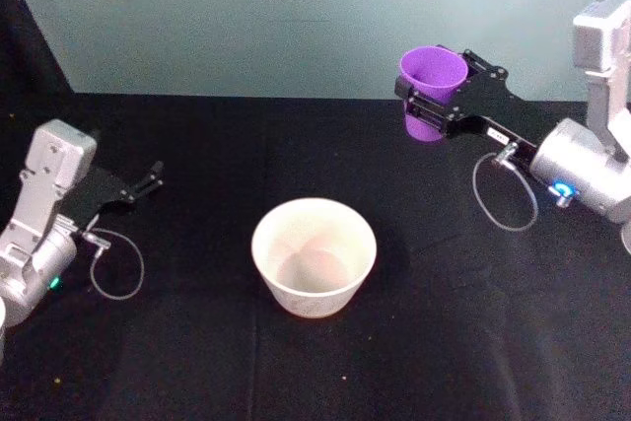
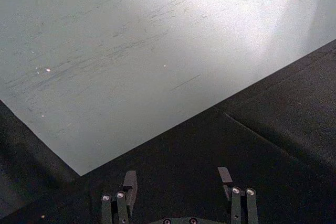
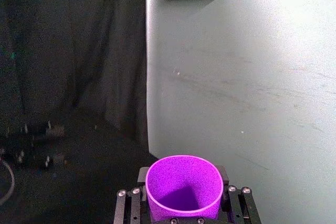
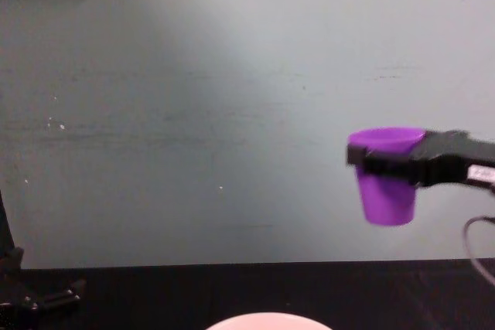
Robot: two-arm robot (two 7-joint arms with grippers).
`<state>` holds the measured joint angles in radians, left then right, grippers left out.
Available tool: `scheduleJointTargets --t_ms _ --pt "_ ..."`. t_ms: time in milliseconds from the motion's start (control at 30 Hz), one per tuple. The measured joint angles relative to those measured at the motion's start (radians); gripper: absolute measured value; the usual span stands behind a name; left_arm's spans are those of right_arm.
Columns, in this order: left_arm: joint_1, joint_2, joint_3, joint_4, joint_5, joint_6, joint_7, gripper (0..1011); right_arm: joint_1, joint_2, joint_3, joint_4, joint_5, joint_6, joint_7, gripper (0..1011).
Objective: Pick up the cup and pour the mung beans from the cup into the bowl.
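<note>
1. Grasps the cup (image 1: pixel 434 70) in the right gripper (image 1: pixel 428 98), jaws clenched on opposite sides of its wall just under the rim.
2. Holds it upright with the rim level, well above the black table (image 1: pixel 463 342), set against the pale wall (image 4: pixel 193 113) in the chest view.
3. Hangs to the right of and beyond the bowl (image 1: pixel 304 299), well apart from it.
4. Seats the bowl mouth up near the table's middle, with bare cloth all round it and open air between its rim and the cup's base.
5. Rests the left gripper (image 1: pixel 148 180) low at the table's left side, jaws released and fingers (image 2: pixel 130 180) spread wide, pointing toward the far edge where cloth meets wall.
6. Leaves a broad strip of open cloth between the left gripper and the bowl.
</note>
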<state>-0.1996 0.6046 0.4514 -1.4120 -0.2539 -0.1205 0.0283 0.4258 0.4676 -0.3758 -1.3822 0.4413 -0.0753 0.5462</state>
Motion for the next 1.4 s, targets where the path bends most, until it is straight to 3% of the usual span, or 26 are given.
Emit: scheduleJointTargets --t_ms 67,100,200,233,400,533,767,833,867,1267,1400 --pt "0.000 0.000 0.000 0.000 0.000 0.000 0.000 1000 0.019 -0.009 -0.026 0.027 -0.043 -0.017 0.000 755" --pt "0.000 0.000 0.000 0.000 0.000 0.000 0.000 1000 0.019 -0.009 -0.026 0.027 -0.043 -0.017 0.000 755" --pt "0.000 0.000 0.000 0.000 0.000 0.000 0.000 1000 0.037 -0.020 -0.067 0.053 -0.130 -0.038 -0.015 755" --pt "0.000 0.000 0.000 0.000 0.000 0.000 0.000 1000 0.037 -0.020 -0.067 0.053 -0.130 -0.038 -0.015 755" --pt "0.000 0.000 0.000 0.000 0.000 0.000 0.000 1000 0.042 -0.023 -0.109 0.057 -0.247 -0.055 -0.051 755" --pt "0.000 0.000 0.000 0.000 0.000 0.000 0.000 1000 0.035 -0.011 -0.136 0.030 -0.352 -0.069 -0.096 755" --pt "0.000 0.000 0.000 0.000 0.000 0.000 0.000 1000 0.020 0.008 -0.167 -0.014 -0.494 -0.078 -0.159 755" --pt "0.000 0.000 0.000 0.000 0.000 0.000 0.000 1000 0.015 0.017 -0.185 -0.036 -0.574 -0.075 -0.192 755" --pt "0.000 0.000 0.000 0.000 0.000 0.000 0.000 1000 0.015 0.017 -0.185 -0.036 -0.574 -0.075 -0.192 755" --pt "0.000 0.000 0.000 0.000 0.000 0.000 0.000 1000 0.013 0.038 -0.243 -0.089 -0.833 -0.047 -0.270 755" --pt "0.000 0.000 0.000 0.000 0.000 0.000 0.000 1000 0.013 0.043 -0.255 -0.098 -0.895 -0.040 -0.286 755"
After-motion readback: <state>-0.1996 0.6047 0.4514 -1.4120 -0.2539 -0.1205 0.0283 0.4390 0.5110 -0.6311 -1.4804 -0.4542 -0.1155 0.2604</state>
